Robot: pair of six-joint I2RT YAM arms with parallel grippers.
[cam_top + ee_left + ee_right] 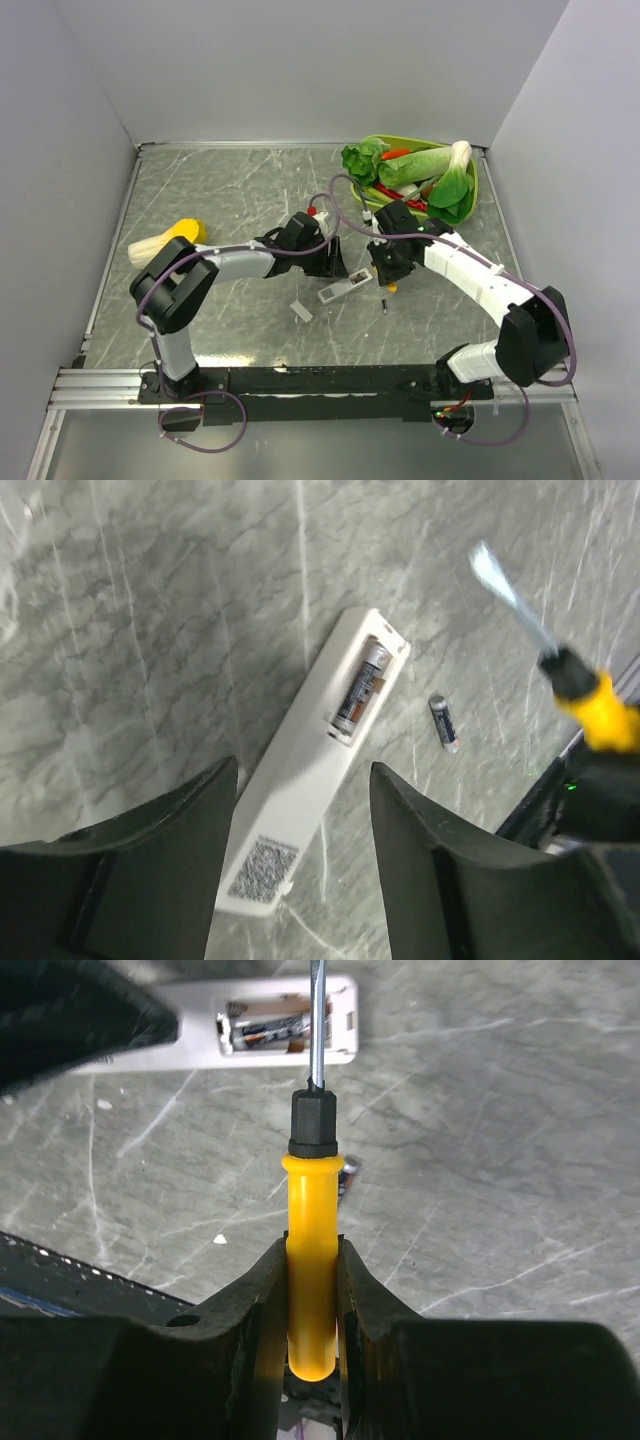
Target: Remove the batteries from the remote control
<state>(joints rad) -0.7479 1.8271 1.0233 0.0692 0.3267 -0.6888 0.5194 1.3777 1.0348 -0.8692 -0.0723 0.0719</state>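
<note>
Top external view, left to right: a yellow and cream vegetable [167, 240] lies at the far left of the grey marbled counter [230, 190], well apart from everything else. The left gripper [334, 266] reaches in toward the middle. A small flat white cover piece [301, 311] lies on the near side of it. Just right of the cover piece lies the remote control [345, 290], back up and at a slant, with its left end beneath the left gripper. A loose battery [385, 305] lies on the counter just right of the remote control, not touching it. The right gripper [392, 272] hangs over that spot. A green tray [472, 190] heaped with leafy vegetables [400, 165] sits in the far right corner.

Left wrist view: the left gripper's fingers are spread wide, one on each side of the remote control's labelled end. I cannot tell whether they touch it. The long recess is uncovered, and a second battery [362, 688] lies inside it.

Right wrist view: the right gripper is pinching the yellow handle of a screwdriver [312, 1220]. The metal shaft crosses the recess in this view, its tip out of sight past the top edge. Contact cannot be judged.
</note>
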